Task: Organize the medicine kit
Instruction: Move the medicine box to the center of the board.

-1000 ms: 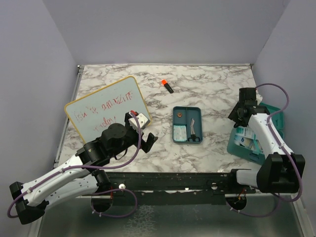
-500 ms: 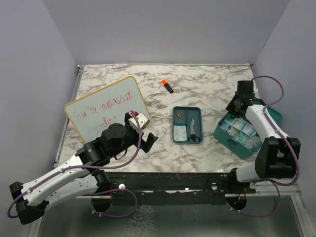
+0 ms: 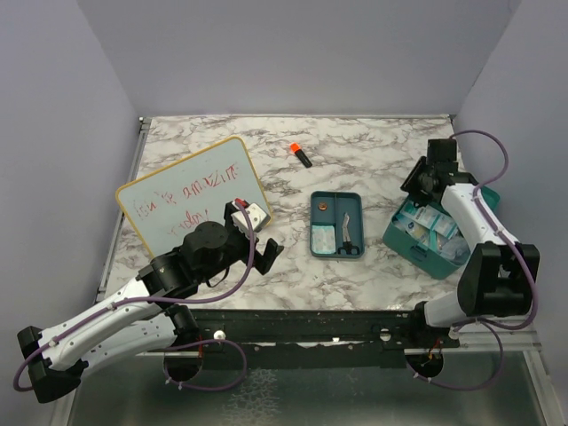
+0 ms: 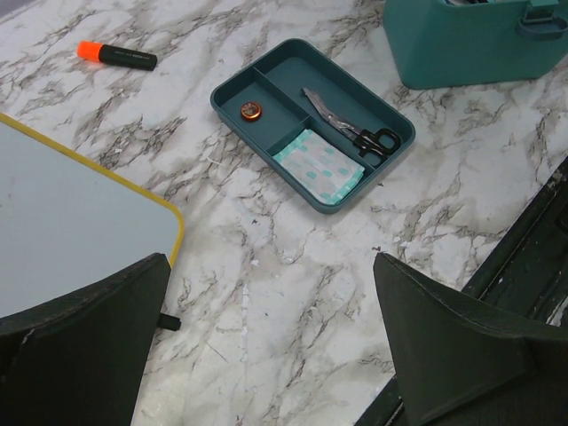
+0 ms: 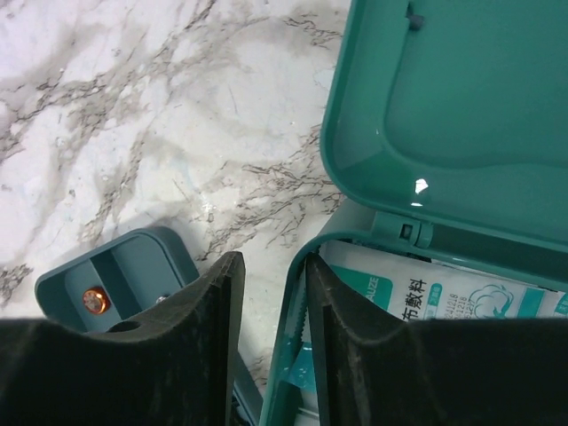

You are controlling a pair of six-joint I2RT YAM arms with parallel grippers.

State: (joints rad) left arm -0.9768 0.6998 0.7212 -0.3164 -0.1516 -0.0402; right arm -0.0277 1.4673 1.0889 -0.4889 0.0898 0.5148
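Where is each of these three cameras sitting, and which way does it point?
Top: above and behind the arms, looking down on the table; left arm and right arm show whole.
Left wrist: on the left arm, looking down past its spread fingers at the tray.
Right wrist: on the right arm, looking down between its fingers at the open case.
Shared: the tray shows in all three.
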